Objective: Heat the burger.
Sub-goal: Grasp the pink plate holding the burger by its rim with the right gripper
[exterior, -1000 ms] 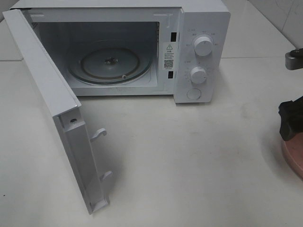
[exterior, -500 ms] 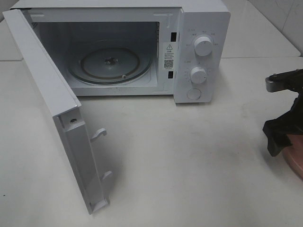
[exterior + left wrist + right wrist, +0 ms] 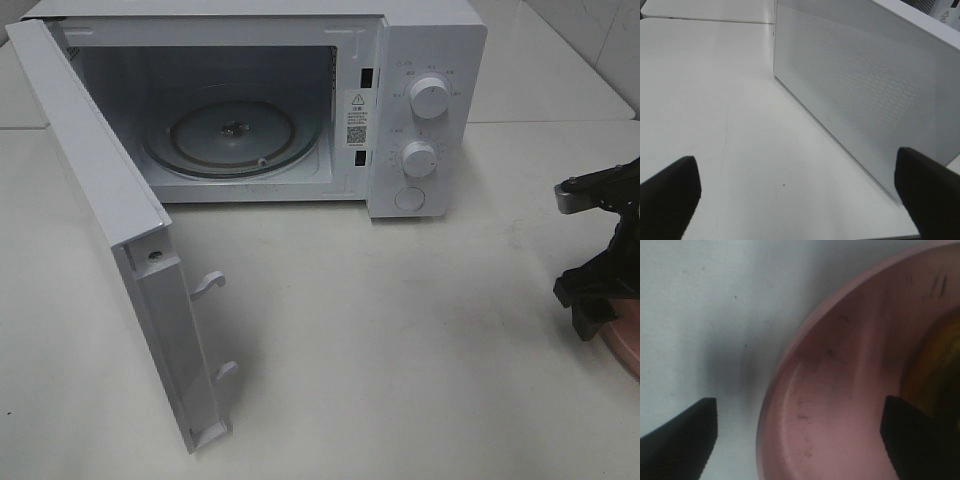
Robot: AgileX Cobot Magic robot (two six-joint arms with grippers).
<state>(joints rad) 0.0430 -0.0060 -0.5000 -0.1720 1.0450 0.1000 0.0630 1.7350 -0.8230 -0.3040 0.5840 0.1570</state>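
Only a sliver of the burger (image 3: pixel 936 365) shows, a glossy golden-brown curve on the pink plate (image 3: pixel 840 405) in the right wrist view. My right gripper (image 3: pixel 800 440) is open just above the plate's rim, one finger over the table and the other over the plate's inside. From the high camera, the right gripper (image 3: pixel 598 298) hangs at the table's right edge over the plate (image 3: pixel 626 348); the burger is out of that view. My left gripper (image 3: pixel 797 200) is open and empty above bare table, beside the outer face of the microwave door (image 3: pixel 865 90).
A white microwave (image 3: pixel 425 110) stands at the back with its door (image 3: pixel 120 220) swung wide open to the left. Its glass turntable (image 3: pixel 230 135) is bare. Two dials and a button are on its right panel.
My right arm has come in from the right edge, moving left and down to the plate's rim. The microwave and its door have not moved.
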